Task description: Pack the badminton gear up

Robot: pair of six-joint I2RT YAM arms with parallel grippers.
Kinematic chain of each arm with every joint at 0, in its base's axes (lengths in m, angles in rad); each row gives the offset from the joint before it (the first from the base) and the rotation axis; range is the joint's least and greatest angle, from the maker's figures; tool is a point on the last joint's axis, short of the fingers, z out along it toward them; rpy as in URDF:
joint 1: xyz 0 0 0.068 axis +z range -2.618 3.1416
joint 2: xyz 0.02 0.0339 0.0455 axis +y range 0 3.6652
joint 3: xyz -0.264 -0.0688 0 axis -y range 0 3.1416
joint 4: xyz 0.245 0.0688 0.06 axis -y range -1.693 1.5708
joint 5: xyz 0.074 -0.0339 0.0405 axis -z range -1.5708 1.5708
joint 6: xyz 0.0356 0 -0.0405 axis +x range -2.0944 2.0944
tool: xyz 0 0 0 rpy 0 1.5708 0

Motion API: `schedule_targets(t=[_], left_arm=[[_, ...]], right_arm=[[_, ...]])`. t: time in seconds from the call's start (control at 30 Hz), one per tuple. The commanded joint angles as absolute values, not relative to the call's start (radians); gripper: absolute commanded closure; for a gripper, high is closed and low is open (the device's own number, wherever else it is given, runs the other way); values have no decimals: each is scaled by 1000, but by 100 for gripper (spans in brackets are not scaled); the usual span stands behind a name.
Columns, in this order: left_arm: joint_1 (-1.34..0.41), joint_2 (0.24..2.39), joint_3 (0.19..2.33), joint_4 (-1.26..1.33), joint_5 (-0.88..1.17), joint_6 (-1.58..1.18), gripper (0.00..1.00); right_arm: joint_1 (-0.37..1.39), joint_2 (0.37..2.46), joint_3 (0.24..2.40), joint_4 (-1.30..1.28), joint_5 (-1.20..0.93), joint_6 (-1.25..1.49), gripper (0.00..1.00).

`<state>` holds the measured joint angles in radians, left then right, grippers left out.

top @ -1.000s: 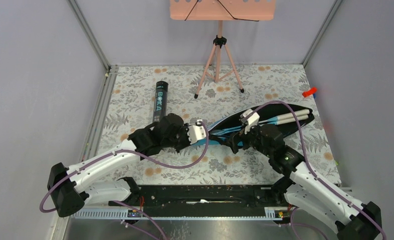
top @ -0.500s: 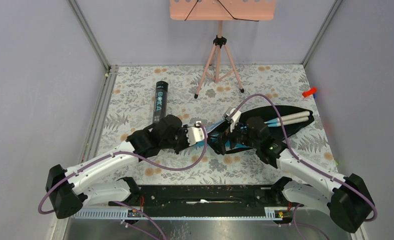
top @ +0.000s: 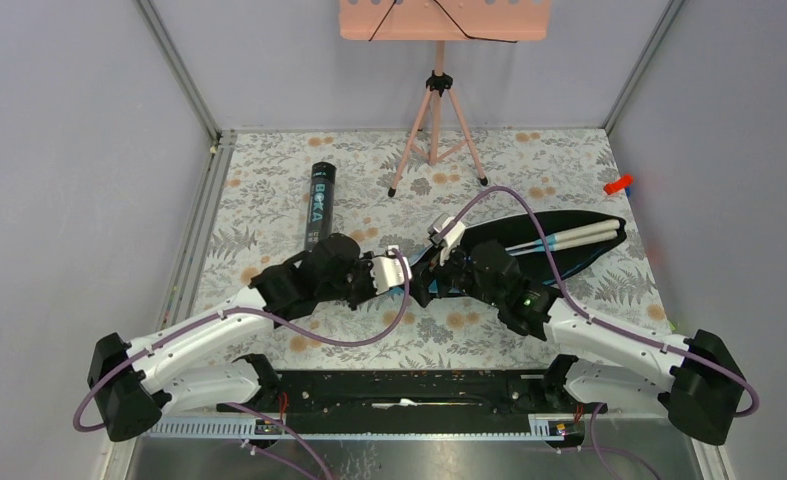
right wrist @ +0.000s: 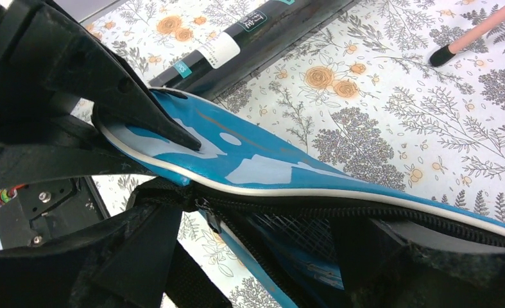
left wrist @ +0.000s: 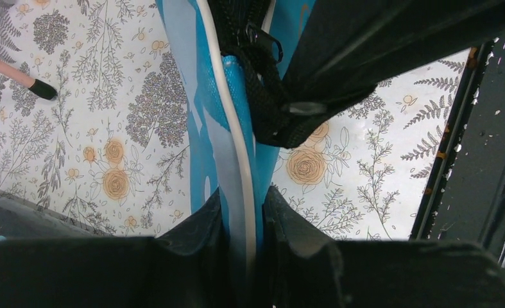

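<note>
From above, the left tool (top: pixel 401 270) and the right tool (top: pixel 421 283) meet at the near-left tip of the long blue-and-black fabric bag (top: pixel 584 252), which lies slantwise on the flower-patterned table (top: pixel 269 180). Two white racket handles (top: pixel 581 235) lie inside the bag's far-right end. The black cardboard tube (top: pixel 319 205) lies apart on the table to the left, outside the bag. The pink metal tripod stand (top: pixel 435 130) stands behind. No shuttlecocks show.

In the left wrist view, the left tool (left wrist: pixel 242 221) is pressed together, pinching the bag's blue, white-piped edge (left wrist: pixel 205 128). The black zip (left wrist: pixel 249 45) runs just ahead.

In the right wrist view, the right tool's fingers (right wrist: pixel 134 256) stand either side of the zip line. They do not clamp it yet. Racket strings (right wrist: pixel 301 234) show through the gap, so the zip looks unclosed here.

The rackets seem stowed and the step in hand is likely the zipping. The tube is not yet packed, and the shuttlecocks are unaccounted for.
</note>
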<state>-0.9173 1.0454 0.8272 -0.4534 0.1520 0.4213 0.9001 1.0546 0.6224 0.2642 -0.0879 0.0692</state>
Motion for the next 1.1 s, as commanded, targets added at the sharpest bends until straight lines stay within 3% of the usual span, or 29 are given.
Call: schedule_targets(t=[0.0, 0.27, 0.47, 0.8, 1.07], left_arm=[[-927, 1042, 806, -407, 221, 377, 100], [-928, 1023, 766, -390, 176, 404, 100], [-928, 1043, 777, -396, 186, 404, 100], [-928, 1053, 770, -416, 204, 425, 100], [-930, 1071, 788, -430, 227, 420, 100]], right_arm=[[971, 1065, 716, 308, 103, 96, 13], [1075, 1057, 804, 63, 435, 179, 15], [1100, 1069, 816, 36, 533, 195, 22], [1105, 1054, 850, -106, 469, 160, 47], [1107, 1062, 841, -29, 333, 66, 49]])
